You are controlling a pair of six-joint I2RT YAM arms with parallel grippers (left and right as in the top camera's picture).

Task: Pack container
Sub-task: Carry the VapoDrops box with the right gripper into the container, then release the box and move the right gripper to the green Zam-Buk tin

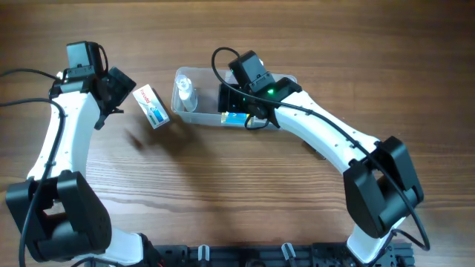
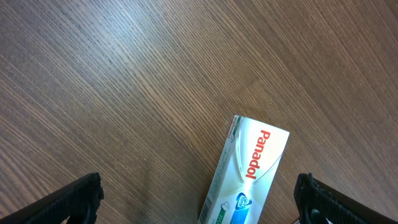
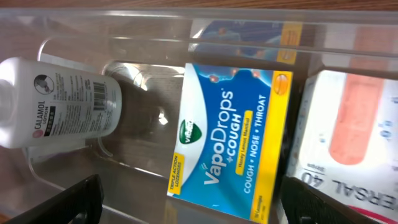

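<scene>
The clear plastic container (image 1: 202, 116) stands at the table's middle back. In it lie a white Calamine lotion bottle (image 3: 62, 102), a blue and yellow VapoDrops box (image 3: 230, 137) and a white plasters box (image 3: 354, 130). My right gripper (image 3: 199, 205) hangs open over the container (image 3: 124, 34), its fingers wide apart on either side of the VapoDrops box. In the overhead view it (image 1: 241, 110) covers the tub's right half. A white Panadol box (image 1: 152, 106) lies on the table left of the container. My left gripper (image 2: 199, 208) is open above the table, just left of the Panadol box (image 2: 249, 174).
The bottle (image 1: 184, 93) fills the container's left end. Bare wooden table (image 1: 223, 185) stretches in front of the container and around the Panadol box. Black cables run at the far left and over the right arm.
</scene>
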